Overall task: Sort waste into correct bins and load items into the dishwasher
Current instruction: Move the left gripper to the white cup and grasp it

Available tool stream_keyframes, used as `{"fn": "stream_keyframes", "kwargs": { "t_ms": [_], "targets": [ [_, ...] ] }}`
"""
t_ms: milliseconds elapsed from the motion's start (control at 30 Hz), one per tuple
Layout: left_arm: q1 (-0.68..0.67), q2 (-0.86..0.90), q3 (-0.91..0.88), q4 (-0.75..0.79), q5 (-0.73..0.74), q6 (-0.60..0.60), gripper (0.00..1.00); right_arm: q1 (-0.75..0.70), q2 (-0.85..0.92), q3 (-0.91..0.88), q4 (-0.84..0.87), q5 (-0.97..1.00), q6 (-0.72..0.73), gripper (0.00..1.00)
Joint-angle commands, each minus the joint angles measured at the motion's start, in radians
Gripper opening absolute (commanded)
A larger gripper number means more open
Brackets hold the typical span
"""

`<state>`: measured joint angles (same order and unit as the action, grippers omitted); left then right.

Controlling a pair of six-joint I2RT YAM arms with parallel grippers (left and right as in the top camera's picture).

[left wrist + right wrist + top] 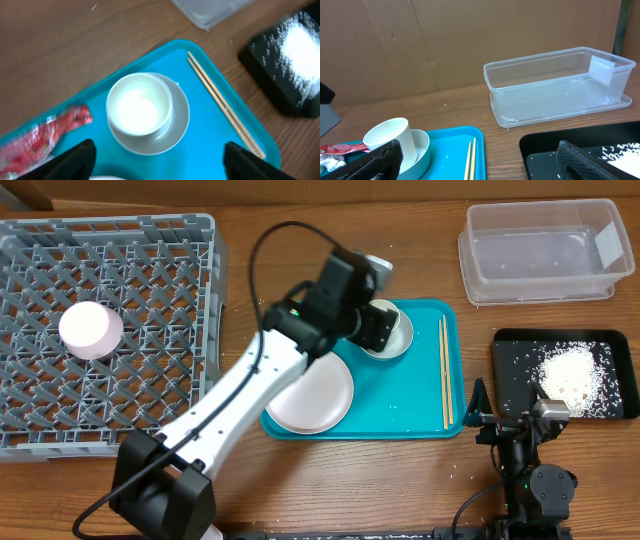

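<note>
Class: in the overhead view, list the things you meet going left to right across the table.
Left to right: pinkish dish in the grey rack → white plate → grey-green bowl → chopsticks → black tray of white grains.

We see the white cup [140,107] tilted in the grey-green bowl [176,134], red wrapper [50,131] just beside, white plate [315,402] near, clear tub [540,252] well apart.

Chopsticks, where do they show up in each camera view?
Overhead: chopsticks run top to bottom along the teal tray's right side.
Left wrist: chopsticks lie diagonally, right of the bowl.
Right wrist: chopsticks at bottom centre, near the tray's right end.
Shared landmark: the teal tray.
</note>
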<state>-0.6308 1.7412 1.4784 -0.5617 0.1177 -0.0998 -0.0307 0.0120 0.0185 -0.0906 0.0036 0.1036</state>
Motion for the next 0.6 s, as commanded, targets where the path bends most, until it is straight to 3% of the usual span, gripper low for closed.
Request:
{"fn": "stream_keyframes", "kwargs": {
  "t_ms": [0, 167, 233, 267, 433, 567],
  "targets": [
    [-0.06, 0.027, 0.005, 0.031, -0.116, 0.202, 0.8, 0.003, -0.009, -0.011, 0.006, -0.005, -0.007, 1.0],
    [-0.09, 0.111, 0.005, 0.106, -0.18, 0.201, 0.75, 0.003, -0.009, -0.011, 0.006, -0.005, -0.007, 1.0],
    [-0.09, 0.145, 0.005, 0.117, -0.18, 0.201, 0.71, 0.003, -0.009, -0.011, 0.006, -0.005, -0.007, 1.0],
    [-0.088, 0.17, 0.005, 0.118, -0.18, 0.201, 0.63, 0.003, -0.009, -0.011, 0.006, -0.005, -0.007, 1.0],
    [-0.091, 0.201, 0.005, 0.134, -0.172, 0.196, 0.59, 0.003, -0.009, -0.011, 0.006, -0.005, -0.007, 1.0],
    [-0.091, 0.203, 0.005, 0.132, -0.138, 0.188, 0.48, 0.003, -0.009, -0.011, 0.006, -0.005, -0.007, 1.0]
  ]
}}
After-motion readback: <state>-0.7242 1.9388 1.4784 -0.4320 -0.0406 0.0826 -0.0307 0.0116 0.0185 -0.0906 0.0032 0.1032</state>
